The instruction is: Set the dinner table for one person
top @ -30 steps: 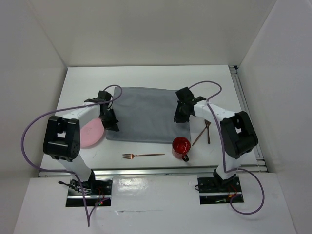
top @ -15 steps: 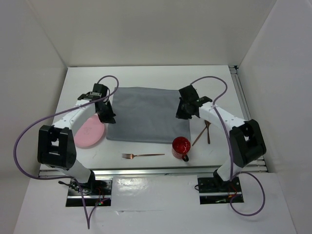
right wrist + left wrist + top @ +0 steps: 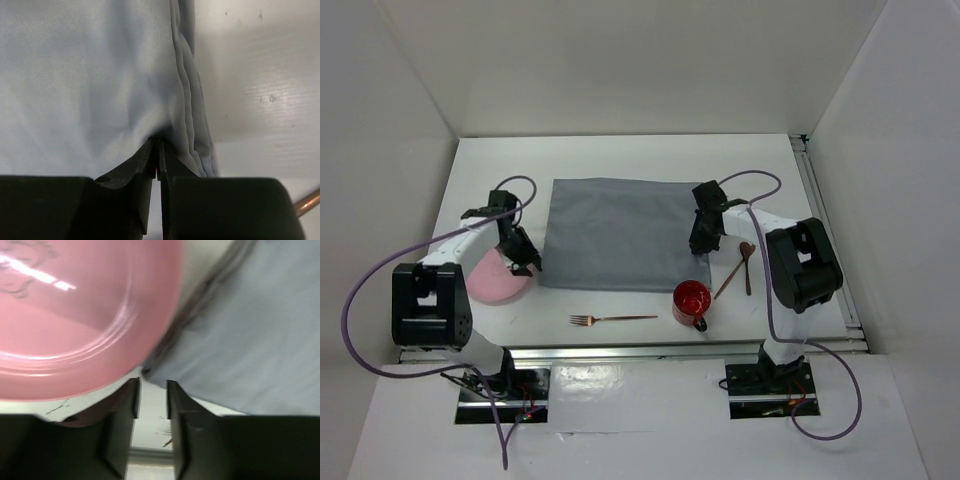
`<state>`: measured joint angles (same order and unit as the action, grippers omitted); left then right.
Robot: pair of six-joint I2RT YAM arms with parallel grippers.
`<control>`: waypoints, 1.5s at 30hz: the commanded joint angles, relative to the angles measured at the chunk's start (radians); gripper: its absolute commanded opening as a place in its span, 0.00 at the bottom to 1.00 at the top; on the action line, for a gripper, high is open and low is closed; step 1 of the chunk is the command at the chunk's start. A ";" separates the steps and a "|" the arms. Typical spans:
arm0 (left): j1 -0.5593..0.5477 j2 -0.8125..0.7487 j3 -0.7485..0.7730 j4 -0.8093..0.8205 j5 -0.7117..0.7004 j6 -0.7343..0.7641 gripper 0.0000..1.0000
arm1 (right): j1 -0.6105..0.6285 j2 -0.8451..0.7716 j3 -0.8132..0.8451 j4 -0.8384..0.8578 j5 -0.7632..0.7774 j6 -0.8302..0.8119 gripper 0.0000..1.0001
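The dinner table, a large plain white rectangular top, is seen from overhead filling the enclosure floor betw. white walls. Metal rails are fitted along its right & near edges. Faint scuffs and specks are picked up on its surface in the right wrist view.

A grey rectangular cloth mat is spread at the centre. A round pink plastic plate lies just left of the mat. A glossy red mug stands at its near right corner. A copper fork is laid near the front edge, and two thin copper utensils are crossed at right.

The right gripper is clamped on a bunched fold at the mat's right edge, fingers pressed together on the fabric. The left gripper is held low over the plate's rim, fingers slightly parted w/ nothing betw. them; bare tabletop shows through the gap.

The plate is partly covered by the left arm overhead & cropped in the wrist view. The left wrist view is blurred. Only a copper tip enters the right wrist view. Which utensils are crossed cannot be told.
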<state>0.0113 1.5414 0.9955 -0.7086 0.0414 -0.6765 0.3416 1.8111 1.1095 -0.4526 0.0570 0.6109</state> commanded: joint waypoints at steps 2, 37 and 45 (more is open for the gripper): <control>0.110 -0.116 -0.009 -0.031 0.011 -0.024 0.53 | -0.021 0.059 0.018 0.064 0.001 -0.031 0.16; 0.559 -0.095 -0.196 0.047 0.123 -0.196 0.00 | -0.069 -0.340 0.010 -0.009 -0.082 -0.117 0.71; 0.489 -0.351 -0.080 0.017 0.098 -0.210 0.00 | -0.078 -0.456 -0.089 0.012 -0.039 -0.105 0.71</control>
<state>0.5465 1.2995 0.8272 -0.6956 0.1509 -0.8703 0.2794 1.4353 1.0634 -0.4488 -0.0093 0.5072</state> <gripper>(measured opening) 0.060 0.714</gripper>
